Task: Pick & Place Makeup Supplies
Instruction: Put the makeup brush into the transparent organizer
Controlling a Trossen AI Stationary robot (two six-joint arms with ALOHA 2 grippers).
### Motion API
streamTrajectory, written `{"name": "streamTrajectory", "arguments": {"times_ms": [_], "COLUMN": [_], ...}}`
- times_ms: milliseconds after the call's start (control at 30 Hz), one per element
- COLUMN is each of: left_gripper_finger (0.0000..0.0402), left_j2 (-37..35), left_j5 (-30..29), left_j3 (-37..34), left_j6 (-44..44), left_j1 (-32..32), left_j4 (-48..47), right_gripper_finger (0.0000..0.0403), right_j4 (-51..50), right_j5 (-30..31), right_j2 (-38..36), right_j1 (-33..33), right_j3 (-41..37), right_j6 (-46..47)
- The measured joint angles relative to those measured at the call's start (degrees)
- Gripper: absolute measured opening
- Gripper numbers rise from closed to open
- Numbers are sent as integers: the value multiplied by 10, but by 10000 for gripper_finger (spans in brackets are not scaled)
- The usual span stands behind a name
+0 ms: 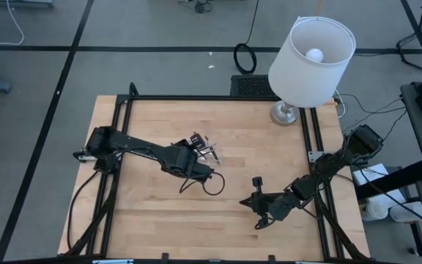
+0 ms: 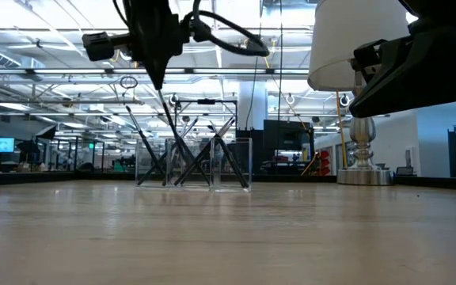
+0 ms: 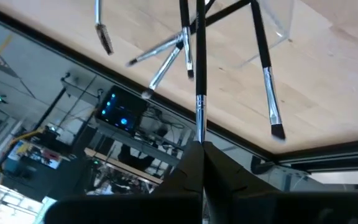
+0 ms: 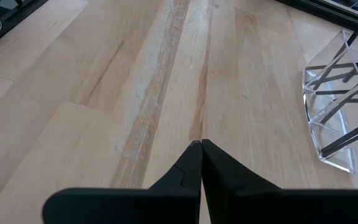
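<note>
I hold the left gripper (image 3: 201, 146) above the clear tray (image 2: 192, 164), fingers clamped on one thin, light, stiff, slippery makeup stick (image 3: 199, 74), best pinched mid-shaft, while the right gripper (image 4: 201, 144) waits, fingers together, over the worktop (image 4: 104, 93).

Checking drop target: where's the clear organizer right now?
In the high view the clear organizer sits near the table's middle, just ahead of the left hand, with the lamp at the far right corner.

Lamp (image 1: 310, 62) blocks far-right corner; table (image 1: 152, 213) near side seemingly open.
</note>
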Motion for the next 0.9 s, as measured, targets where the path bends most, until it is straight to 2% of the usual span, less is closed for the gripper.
{"name": "streamTrajectory", "arguments": {"times_ms": [167,467,900], "left_gripper_finger": [0,0,1], "left_j2": [0,0,26], "left_j5": [0,-1,43], "left_j3": [-22,-30,-30], "left_j6": [10,91,125], "left_j1": [1,20,30], "left_j4": [25,150,164], "right_gripper_finger": [0,0,0], "right_j4": [0,1,0], "right_j5": [1,0,0], "right_j2": [0,0,0], "right_j1": [0,-4,-4], "right_j3": [0,0,0], "right_j6": [-1,-1,-2]}}
